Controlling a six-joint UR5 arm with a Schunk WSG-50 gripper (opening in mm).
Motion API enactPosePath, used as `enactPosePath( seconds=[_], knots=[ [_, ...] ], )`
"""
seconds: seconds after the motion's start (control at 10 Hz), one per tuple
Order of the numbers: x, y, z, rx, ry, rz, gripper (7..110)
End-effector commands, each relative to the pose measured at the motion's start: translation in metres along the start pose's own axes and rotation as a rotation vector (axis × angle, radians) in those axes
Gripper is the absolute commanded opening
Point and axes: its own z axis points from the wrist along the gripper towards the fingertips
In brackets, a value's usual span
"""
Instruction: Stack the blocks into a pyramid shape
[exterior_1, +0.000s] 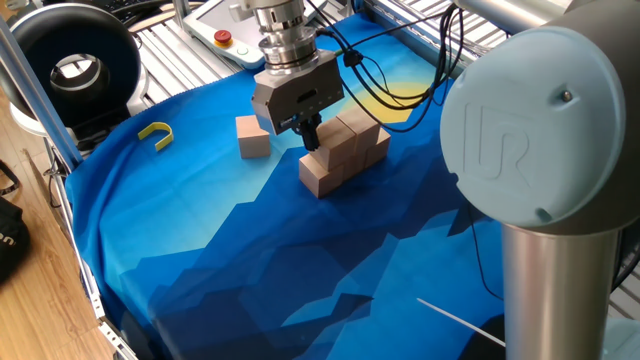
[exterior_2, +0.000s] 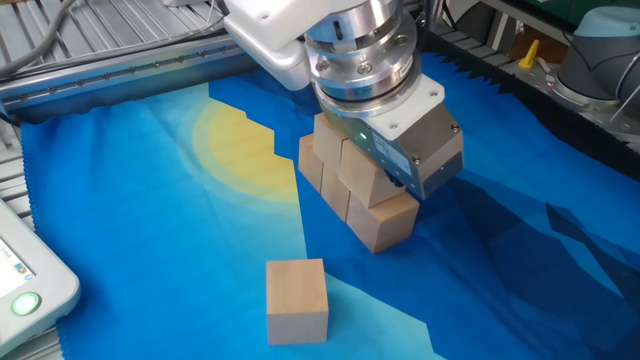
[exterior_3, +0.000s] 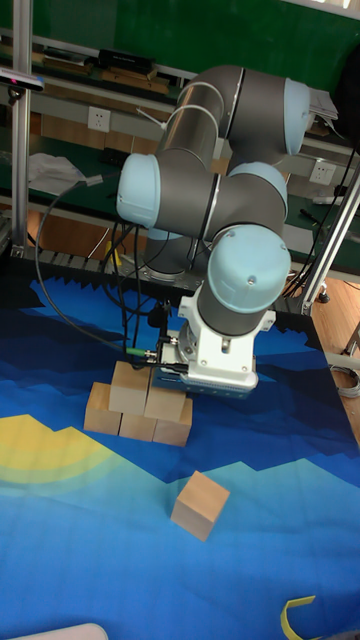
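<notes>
Five tan wooden blocks form a stack (exterior_1: 340, 150) on the blue cloth: a row of three with two more on top (exterior_2: 345, 175) (exterior_3: 140, 405). A sixth block (exterior_1: 253, 137) (exterior_2: 297, 300) (exterior_3: 200, 505) lies alone, apart from the stack. My gripper (exterior_1: 312, 138) points down at a slant at the near-end upper block (exterior_2: 362, 178), with its dark fingers against that block. Its housing (exterior_2: 415, 150) hides the fingertips, so the frames do not show whether they clamp the block or stand off it.
A small yellow hook-shaped piece (exterior_1: 156, 133) lies on the cloth left of the loose block. A black round device (exterior_1: 75, 65) and a white pendant (exterior_1: 222, 30) sit beyond the cloth's edge. The arm's large grey joint (exterior_1: 540, 130) fills the right foreground.
</notes>
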Motion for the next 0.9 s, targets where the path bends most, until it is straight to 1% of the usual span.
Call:
enactPosePath(
  seconds=[0.0, 0.5, 0.6, 0.7, 0.8],
  knots=[
    [-0.001, 0.006, -0.001, -0.025, -0.002, -0.001, 7],
    [0.001, 0.012, -0.001, -0.048, 0.002, -0.004, 7],
    [0.007, 0.020, -0.002, -0.073, 0.020, 0.007, 7],
    [0.011, 0.022, -0.003, -0.076, 0.027, 0.012, 7],
    [0.013, 0.020, -0.005, -0.068, 0.025, 0.014, 7]
  ],
)
